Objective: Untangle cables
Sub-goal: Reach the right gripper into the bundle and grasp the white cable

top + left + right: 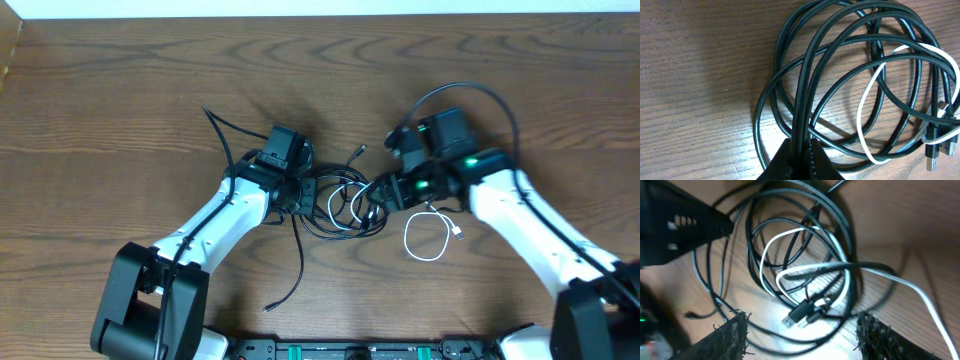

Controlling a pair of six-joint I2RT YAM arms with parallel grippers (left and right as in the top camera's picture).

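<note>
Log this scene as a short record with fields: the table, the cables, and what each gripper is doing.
surface: brown wood-grain table
cables: thin black cables looped in one tangle at mid-table, with a thin white cable threaded through them
white cable's outer part: loops out of the tangle on the right arm's side, flat on the table
plugs: small black plug ends lying within the tangle
left gripper: fingers shut on black cable strands at the tangle's edge
right gripper: fingers open, one either side of the plugs, holding nothing

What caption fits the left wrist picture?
Left fingers pinching looped black cables, one white cable woven through the coils.
</note>
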